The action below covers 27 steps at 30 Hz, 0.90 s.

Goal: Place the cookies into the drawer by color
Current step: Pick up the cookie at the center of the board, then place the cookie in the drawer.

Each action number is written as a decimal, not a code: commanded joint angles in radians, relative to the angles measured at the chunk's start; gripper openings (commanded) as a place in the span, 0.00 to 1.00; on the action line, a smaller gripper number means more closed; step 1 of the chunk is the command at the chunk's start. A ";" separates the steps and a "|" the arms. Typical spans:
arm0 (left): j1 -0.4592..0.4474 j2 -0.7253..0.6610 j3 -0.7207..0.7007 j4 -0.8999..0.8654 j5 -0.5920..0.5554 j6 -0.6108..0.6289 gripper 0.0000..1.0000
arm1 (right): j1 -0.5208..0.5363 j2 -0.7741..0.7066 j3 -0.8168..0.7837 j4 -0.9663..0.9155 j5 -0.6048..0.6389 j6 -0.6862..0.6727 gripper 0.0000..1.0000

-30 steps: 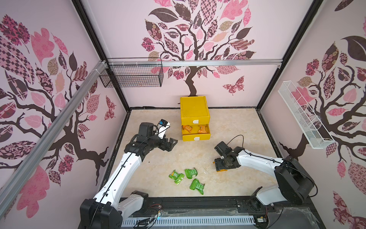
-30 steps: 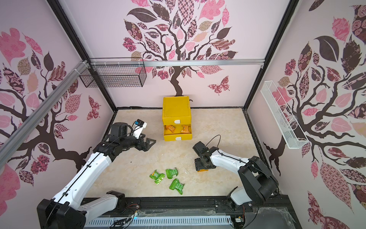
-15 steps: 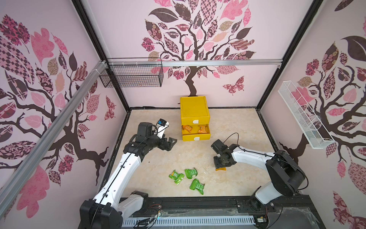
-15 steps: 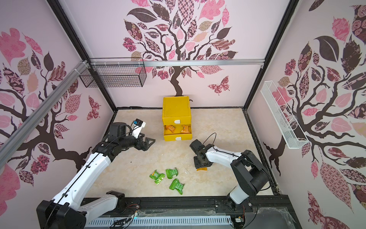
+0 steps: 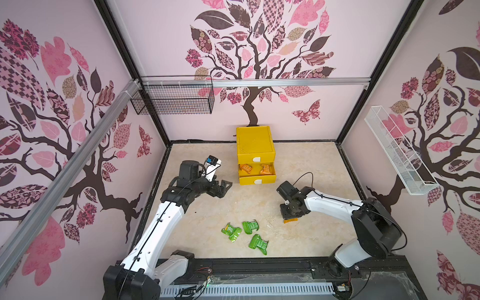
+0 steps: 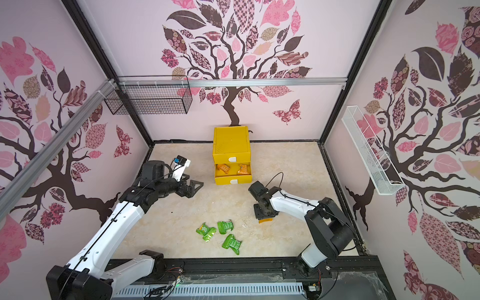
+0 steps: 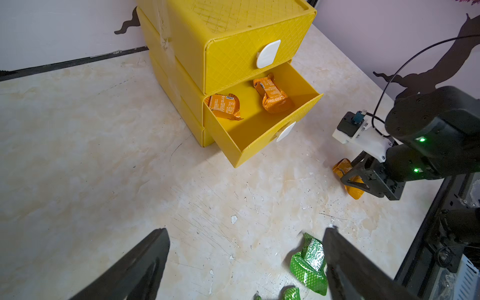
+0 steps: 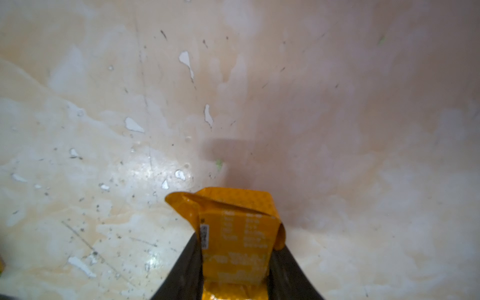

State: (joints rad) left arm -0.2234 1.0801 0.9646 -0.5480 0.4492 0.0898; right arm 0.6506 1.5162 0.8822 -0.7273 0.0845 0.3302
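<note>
Top view: three green cookies (image 5: 250,226)

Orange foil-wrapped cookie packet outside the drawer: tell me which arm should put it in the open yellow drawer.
Right. The right gripper is closed on the orange foil-wrapped cookie packet; the left gripper stands open and empty.
</note>
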 commanded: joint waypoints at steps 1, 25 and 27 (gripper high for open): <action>0.002 -0.018 -0.015 0.025 0.005 0.006 0.97 | 0.004 -0.086 0.075 -0.049 0.029 -0.013 0.38; -0.017 -0.034 -0.016 0.036 0.009 -0.008 0.97 | 0.003 0.012 0.478 0.306 0.033 -0.153 0.38; -0.016 -0.034 -0.007 0.025 0.013 -0.007 0.97 | 0.001 0.038 0.477 0.359 0.043 -0.161 0.38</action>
State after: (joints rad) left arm -0.2363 1.0626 0.9516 -0.5251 0.4507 0.0826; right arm 0.6506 1.5139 1.3399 -0.4904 0.1032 0.2050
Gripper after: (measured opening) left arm 0.974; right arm 0.387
